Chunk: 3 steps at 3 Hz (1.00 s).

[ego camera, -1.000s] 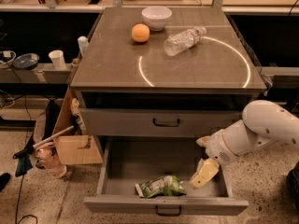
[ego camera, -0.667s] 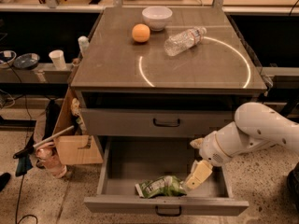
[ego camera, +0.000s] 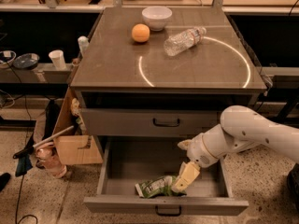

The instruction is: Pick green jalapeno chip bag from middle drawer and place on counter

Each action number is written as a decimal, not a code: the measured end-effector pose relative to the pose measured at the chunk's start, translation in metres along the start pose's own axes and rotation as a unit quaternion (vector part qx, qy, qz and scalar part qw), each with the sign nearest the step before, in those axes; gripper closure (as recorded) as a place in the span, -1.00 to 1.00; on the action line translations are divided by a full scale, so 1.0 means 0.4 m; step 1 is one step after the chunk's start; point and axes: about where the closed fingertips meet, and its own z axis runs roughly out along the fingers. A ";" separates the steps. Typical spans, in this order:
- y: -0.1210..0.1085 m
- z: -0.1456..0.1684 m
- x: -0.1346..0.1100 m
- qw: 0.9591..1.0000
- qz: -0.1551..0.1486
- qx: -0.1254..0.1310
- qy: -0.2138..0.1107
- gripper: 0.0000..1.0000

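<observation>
The green jalapeno chip bag [ego camera: 155, 187] lies crumpled on the floor of the open middle drawer [ego camera: 122, 164], near its low front panel. My gripper [ego camera: 183, 178] reaches down into the drawer from the right. Its cream tip is at the bag's right end and seems to touch it. The white arm [ego camera: 252, 132] comes in from the right, over the drawer's right side. The counter [ego camera: 187, 73] tops the cabinet, with a thin bright ring line across it.
On the counter are an orange [ego camera: 140, 32], a white bowl [ego camera: 156, 17] and a clear water bottle [ego camera: 184, 40] on its side. A closed taller-fronted drawer [ego camera: 140, 122] sits above the open one. A cardboard box [ego camera: 74, 146] stands on the floor at the left.
My gripper has moved left and down inside the drawer, from its right side to the right end of the chip bag. The bag has not moved.
</observation>
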 end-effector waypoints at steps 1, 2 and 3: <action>-0.013 0.040 -0.030 1.000 -0.016 -0.002 -0.008 -1.00; -0.025 0.075 -0.057 0.999 -0.037 0.013 -0.012 -1.00; -0.044 0.105 -0.076 0.998 -0.047 0.031 -0.013 -1.00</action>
